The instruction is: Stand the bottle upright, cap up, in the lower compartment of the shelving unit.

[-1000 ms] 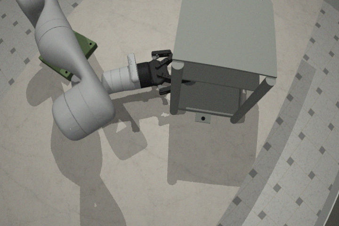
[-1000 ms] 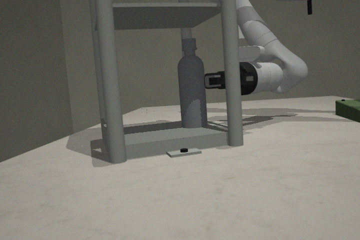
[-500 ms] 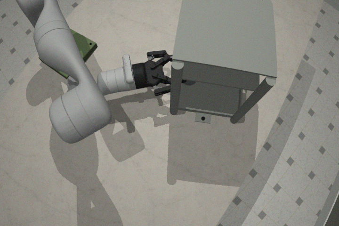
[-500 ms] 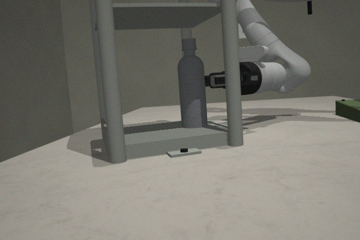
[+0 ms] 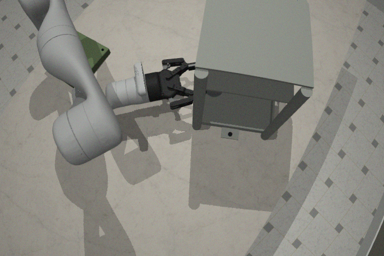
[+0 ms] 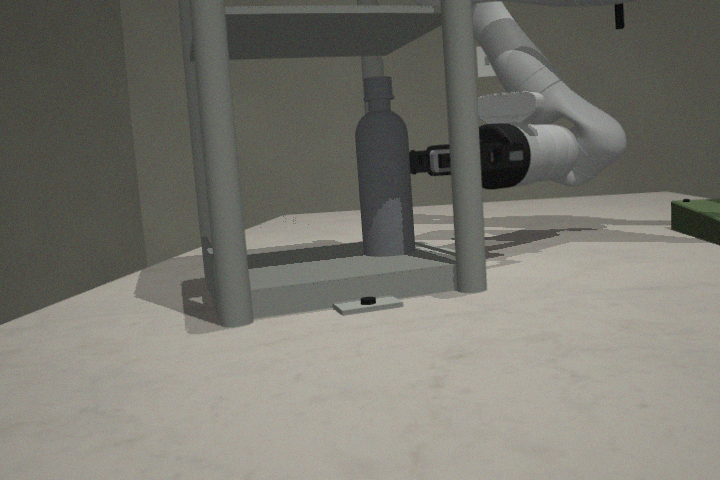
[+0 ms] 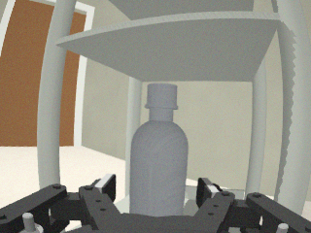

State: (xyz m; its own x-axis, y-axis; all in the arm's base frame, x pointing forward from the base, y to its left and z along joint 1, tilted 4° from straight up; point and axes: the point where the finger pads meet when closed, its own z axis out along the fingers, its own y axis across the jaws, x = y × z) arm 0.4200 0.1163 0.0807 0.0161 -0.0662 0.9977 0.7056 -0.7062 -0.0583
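The grey bottle stands upright, cap up, on the floor of the lower compartment of the grey shelving unit. It also shows in the wrist view, straight ahead under the shelf board. My gripper is open and empty, level with the bottle's body, just outside the unit's side next to a post. In the exterior view the gripper shows no gap to the bottle. In the wrist view the fingers stand apart on both sides of the bottle without touching it.
The unit's round posts frame the compartment. A small grey plate with a black knob lies on the table in front of the unit. A green mount block sits at the far right.
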